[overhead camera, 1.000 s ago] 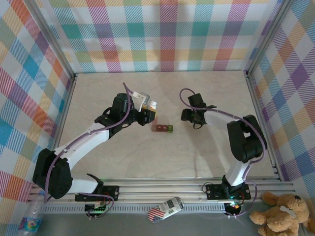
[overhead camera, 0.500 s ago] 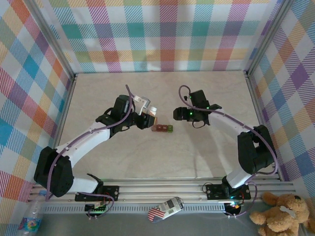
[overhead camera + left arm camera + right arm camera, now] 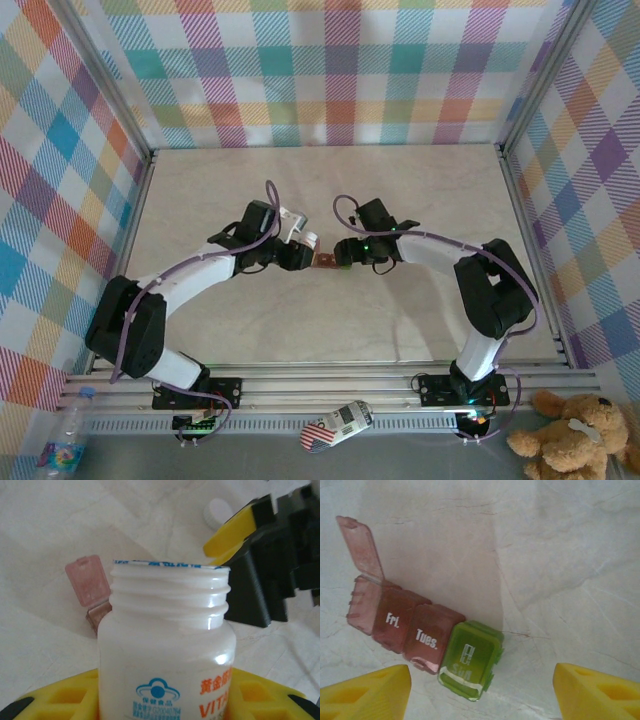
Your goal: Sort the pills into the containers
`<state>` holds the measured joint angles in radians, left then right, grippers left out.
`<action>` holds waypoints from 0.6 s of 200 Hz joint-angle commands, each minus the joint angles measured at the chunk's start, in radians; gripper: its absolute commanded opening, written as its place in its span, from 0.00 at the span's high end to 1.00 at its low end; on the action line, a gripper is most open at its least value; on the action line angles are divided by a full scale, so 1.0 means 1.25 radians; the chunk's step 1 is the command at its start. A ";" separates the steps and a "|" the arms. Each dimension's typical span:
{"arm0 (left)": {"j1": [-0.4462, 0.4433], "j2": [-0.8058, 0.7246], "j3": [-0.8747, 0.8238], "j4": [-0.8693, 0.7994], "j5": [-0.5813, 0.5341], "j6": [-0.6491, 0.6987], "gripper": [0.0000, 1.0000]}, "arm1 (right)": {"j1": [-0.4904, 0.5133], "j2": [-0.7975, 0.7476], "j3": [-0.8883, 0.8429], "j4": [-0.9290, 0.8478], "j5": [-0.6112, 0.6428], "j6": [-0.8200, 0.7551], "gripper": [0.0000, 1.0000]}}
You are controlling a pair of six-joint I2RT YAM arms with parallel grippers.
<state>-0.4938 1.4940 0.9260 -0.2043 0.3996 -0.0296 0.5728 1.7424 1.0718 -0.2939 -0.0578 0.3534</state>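
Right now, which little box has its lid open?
The dark red end box beside Fri., farthest from the green one. Its lid stands up; the other three are shut.

Containers (image 3: 427, 639) lie flat: three dark red, one green (end red lid open).

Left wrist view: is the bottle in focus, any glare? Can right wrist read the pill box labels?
Left wrist: the white plastic bottle is fairly sharp, with a small glare spot on its shoulder; the open pink lid behind it is soft. Right wrist: the four-compartment red-and-green pill box is in focus, labels legible, a broad soft shadow beside it; the yellow fingertips are blurred.
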 commanded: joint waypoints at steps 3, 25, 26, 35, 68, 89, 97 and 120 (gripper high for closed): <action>0.006 0.018 -0.006 0.024 0.005 0.018 1.00 | -0.002 0.016 0.025 -0.007 0.026 0.009 0.25; 0.007 0.035 0.009 -0.010 -0.013 0.033 1.00 | -0.002 0.024 0.027 -0.008 0.044 0.012 0.25; 0.006 0.037 0.009 -0.013 -0.014 0.033 1.00 | -0.002 0.024 0.027 -0.008 0.045 0.012 0.25; 0.007 0.044 0.019 -0.034 -0.026 0.038 1.00 | -0.002 0.029 0.029 -0.010 0.051 0.012 0.25; 0.006 0.089 0.068 -0.134 -0.050 0.055 1.00 | -0.002 0.051 0.041 -0.015 0.069 0.024 0.25; 0.006 0.115 0.090 -0.167 -0.043 0.058 1.00 | -0.003 0.062 0.045 -0.013 0.066 0.030 0.25; 0.006 0.124 0.099 -0.177 -0.040 0.057 1.00 | -0.002 0.066 0.047 -0.013 0.066 0.032 0.25; 0.007 0.141 0.119 -0.206 -0.032 0.063 1.00 | -0.002 0.075 0.052 -0.013 0.065 0.034 0.25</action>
<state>-0.4938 1.6501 1.0248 -0.3836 0.3489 0.0242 0.5709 1.8187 1.1042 -0.2939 0.0154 0.3805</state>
